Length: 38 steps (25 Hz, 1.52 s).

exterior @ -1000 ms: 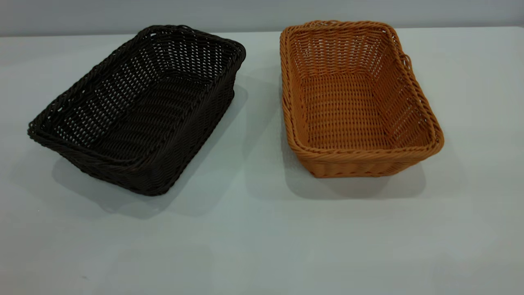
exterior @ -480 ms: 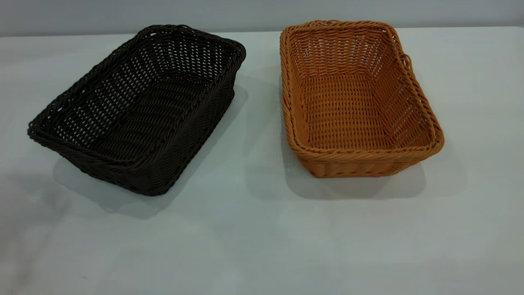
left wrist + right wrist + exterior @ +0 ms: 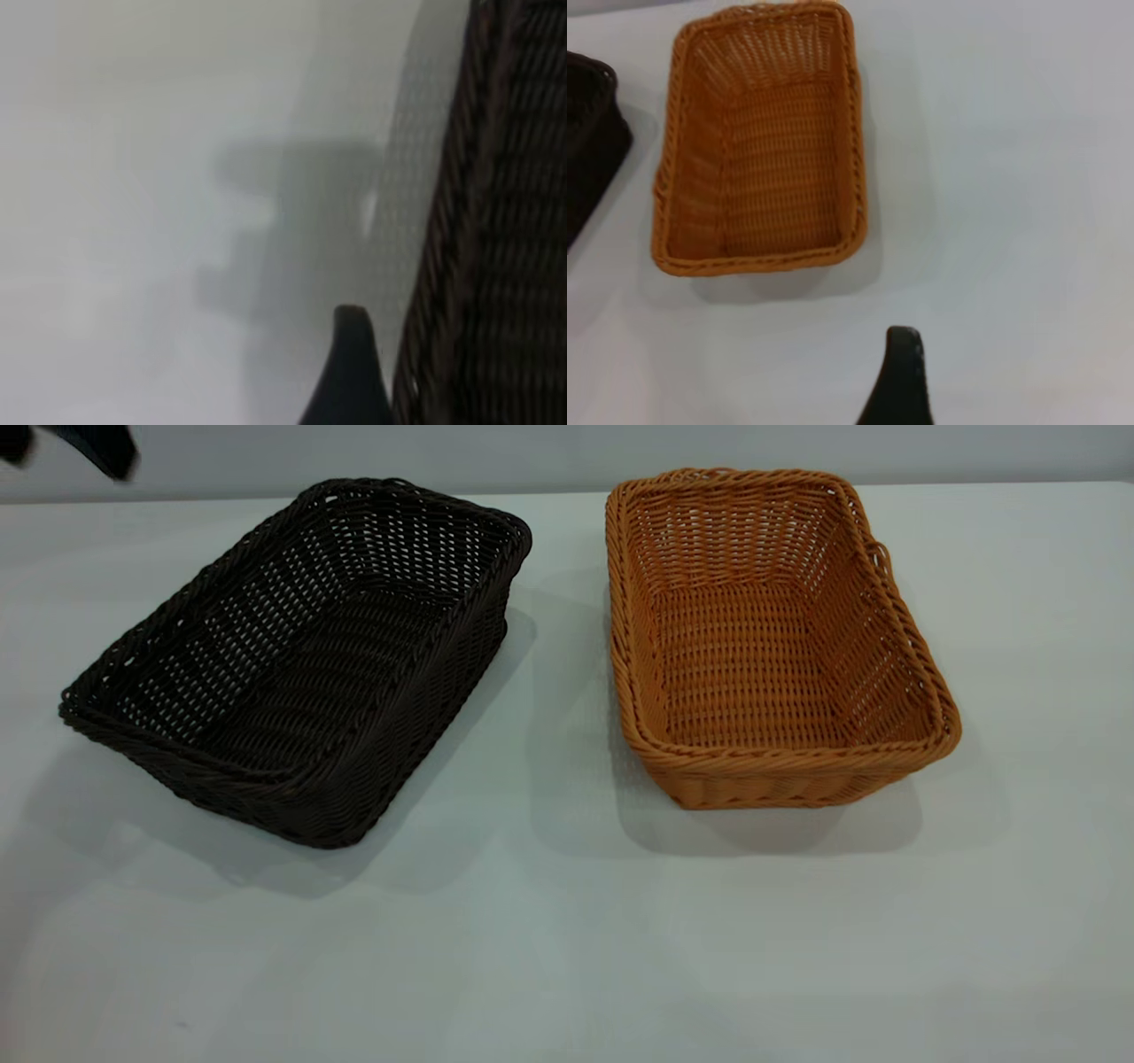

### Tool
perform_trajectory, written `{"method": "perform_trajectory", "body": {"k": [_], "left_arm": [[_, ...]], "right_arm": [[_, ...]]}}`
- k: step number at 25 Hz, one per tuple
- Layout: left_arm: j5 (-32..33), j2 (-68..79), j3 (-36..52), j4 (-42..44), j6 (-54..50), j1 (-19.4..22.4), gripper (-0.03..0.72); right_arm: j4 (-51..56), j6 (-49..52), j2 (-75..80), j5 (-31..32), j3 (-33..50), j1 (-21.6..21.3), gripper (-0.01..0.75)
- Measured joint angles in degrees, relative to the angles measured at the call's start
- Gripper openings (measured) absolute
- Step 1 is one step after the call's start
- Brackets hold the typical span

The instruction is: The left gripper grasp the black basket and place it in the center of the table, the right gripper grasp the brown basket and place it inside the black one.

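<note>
**Left Arm Closing On The Black Basket**

Spotted at the far left corner of the exterior view: the left gripper (image 3: pixel 75 447), high above the table (image 3: pixel 567 939), with its jaws open. Found just beside it in the left wrist view: the braided rim of the black basket (image 3: pixel 301 660). Lay on the left half, long axis slanting from near-left to far-centre, clearly nearer this arm. Sat upright on the right half, well apart and untouched: the brown basket (image 3: pixel 771 646). Hung back over bare tabletop, short of that basket: the right gripper (image 3: pixel 899 381), with open or shut impossible to tell. Judged ahead: a rim grasp, then a shift to centre.
</note>
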Motion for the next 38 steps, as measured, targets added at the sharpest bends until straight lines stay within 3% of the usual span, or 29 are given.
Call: {"method": "perform_trajectory", "body": {"k": [3,13,27,31,38], "left_arm": [[-0.24,5.03,-3.44,-1.66,2.36,-0.04,0.547],[-5.46,15.97,-6.96,-9.69,15.24,-2.24,0.545],[-8.84,19.67,-7.53,-9.74,16.52,-2.24,0.430],[-10.64,22.33,-7.53,-9.74,16.65,-2.18,0.353],[-12.40,22.70,-7.53,-10.35,16.90,-2.14,0.086]], "right_arm": [[1.04,0.36,3.12,-0.90,0.00,0.00,0.574],[10.04,-0.51,23.93,-12.34,0.00,0.00,0.574],[34.41,-19.84,55.63,-22.57,-0.16,0.00,0.574],[41.45,-26.95,62.69,-23.92,-0.22,0.00,0.574],[60.56,-38.14,73.56,-25.50,-0.43,0.00,0.574]]}}
